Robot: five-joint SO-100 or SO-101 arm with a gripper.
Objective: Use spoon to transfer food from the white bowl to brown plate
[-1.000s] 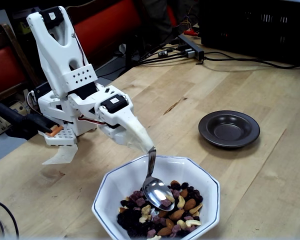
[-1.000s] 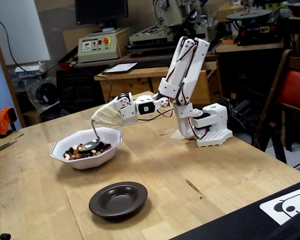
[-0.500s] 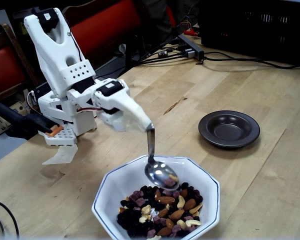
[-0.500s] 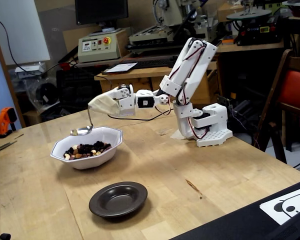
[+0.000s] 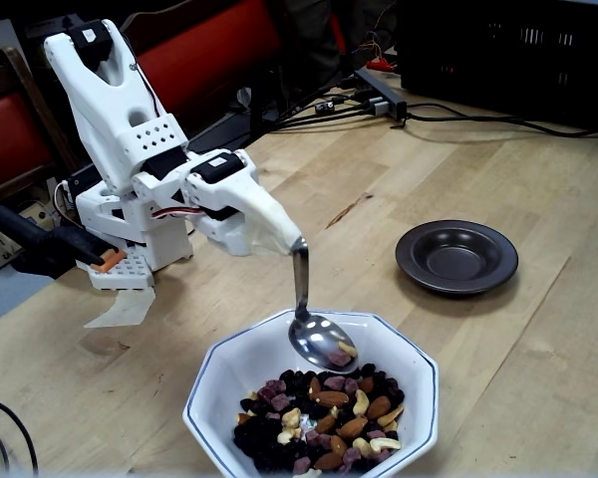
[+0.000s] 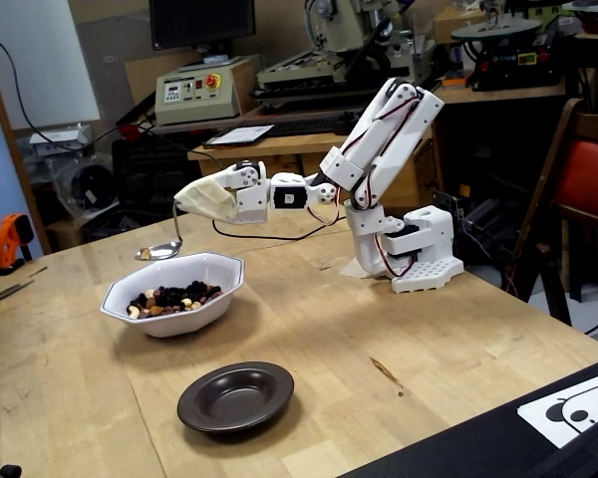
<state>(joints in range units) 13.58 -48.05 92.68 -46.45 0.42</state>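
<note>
While clamped shut, the pincer (image 5: pixel 291 246) holds the spoon (image 5: pixel 314 327).

Workshop setting. A pale wooden tabletop (image 6: pixel 458 349) fills the foreground. Behind it stands a workbench (image 6: pixel 309 139) bearing a control box (image 6: pixel 191 95) with a red button, a dark monitor (image 6: pixel 201 22) and machine tools. A red-backed chair (image 6: pixel 588 179) stands to the tabletop's right; black cables (image 5: pixel 448 118) trail across its far edge.
</note>
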